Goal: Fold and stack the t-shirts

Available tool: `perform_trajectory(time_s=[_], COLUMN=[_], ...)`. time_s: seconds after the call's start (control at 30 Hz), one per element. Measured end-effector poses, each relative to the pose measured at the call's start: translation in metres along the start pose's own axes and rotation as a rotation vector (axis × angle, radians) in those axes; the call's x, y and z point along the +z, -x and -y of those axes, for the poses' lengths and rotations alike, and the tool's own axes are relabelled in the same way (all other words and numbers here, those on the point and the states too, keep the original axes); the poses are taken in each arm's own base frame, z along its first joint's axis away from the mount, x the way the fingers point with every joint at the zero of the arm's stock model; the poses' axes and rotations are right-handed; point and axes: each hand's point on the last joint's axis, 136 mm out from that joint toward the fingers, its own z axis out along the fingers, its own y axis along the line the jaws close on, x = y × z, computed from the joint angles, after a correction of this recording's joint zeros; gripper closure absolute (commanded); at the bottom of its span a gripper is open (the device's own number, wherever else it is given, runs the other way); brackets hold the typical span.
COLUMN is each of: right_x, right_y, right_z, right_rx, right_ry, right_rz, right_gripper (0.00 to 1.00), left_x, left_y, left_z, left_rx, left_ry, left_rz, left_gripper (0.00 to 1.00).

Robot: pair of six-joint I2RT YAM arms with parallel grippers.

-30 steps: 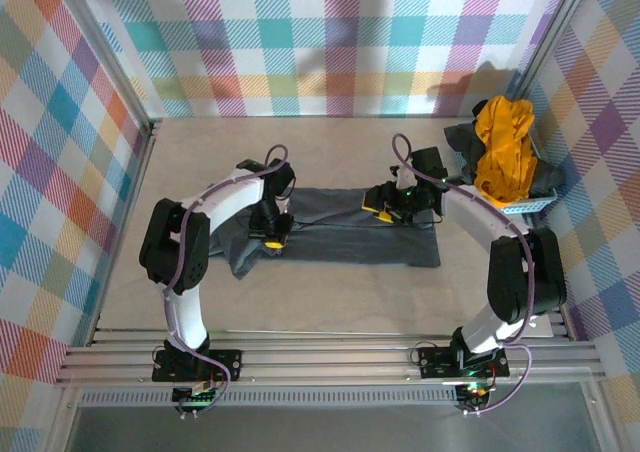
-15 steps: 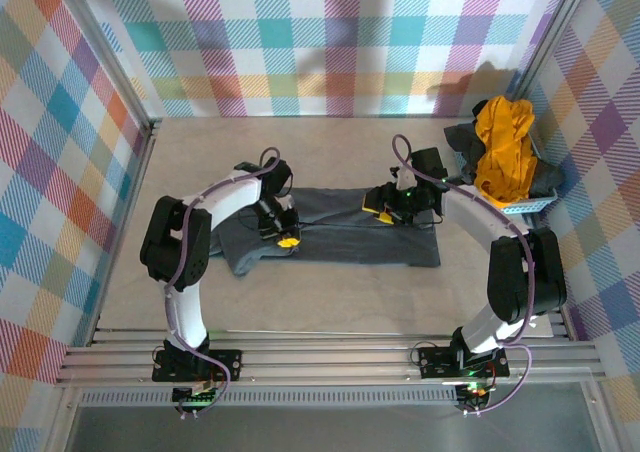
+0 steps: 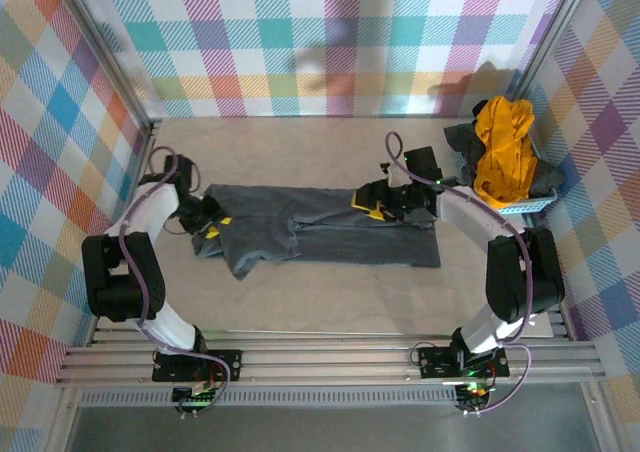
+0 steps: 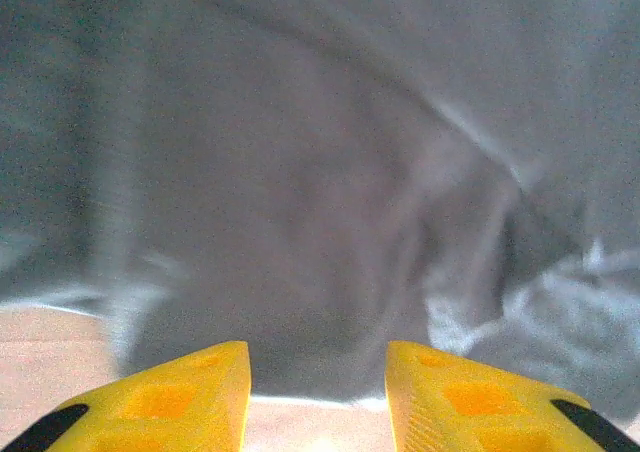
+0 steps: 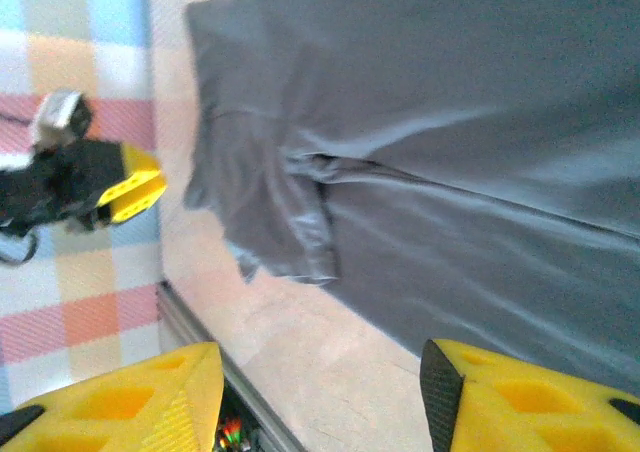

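left jaws: parted, empty | right jaws: parted, empty | grey t-shirt (image 3: pixel 340 237) just beyond both

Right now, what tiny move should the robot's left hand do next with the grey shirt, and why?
Probably ease the left gripper forward and close on the edge of the dark grey t-shirt. Its jaws stand open and empty just short of that edge, and the shirt lies as a long strip, so its left end likely needs folding over.
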Motion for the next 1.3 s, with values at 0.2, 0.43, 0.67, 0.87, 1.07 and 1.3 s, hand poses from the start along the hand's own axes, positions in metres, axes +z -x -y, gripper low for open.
perform_trajectory(time_s=[0.2, 0.43, 0.67, 0.87, 1.07, 1.3], right_x=[0.021, 0.022, 0.022, 0.025, 0.026, 0.026], right_y=[-0.019, -0.017, -0.017, -0.014, -0.014, -0.015], right_z=[-0.041, -0.050, -0.049, -0.048, -0.045, -0.044], right_rx=[-0.115, -0.130, -0.128, -0.122, -0.114, -0.108], right_ry=[0.142, 0.170, 0.169, 0.162, 0.152, 0.143], right_rz=[-0.054, -0.047, -0.048, -0.051, -0.052, -0.053], right_gripper=[0.43, 0.43, 0.44, 0.44, 0.44, 0.45], left_x=[0.020, 0.046, 0.055, 0.056, 0.057, 0.055], left_y=[0.026, 0.024, 0.019, 0.017, 0.014, 0.012], left_z=[-0.017, -0.025, -0.023, -0.018, -0.016, -0.017], left_rx=[-0.050, -0.037, -0.013, 0.001, 0.020, 0.028], left_ry=[0.011, 0.021, 0.013, 0.004, 0.006, 0.016], left_rz=[0.021, -0.011, -0.021, -0.023, -0.032, -0.032], left_gripper=[0.65, 0.69, 0.75, 0.81, 0.95, 1.00])
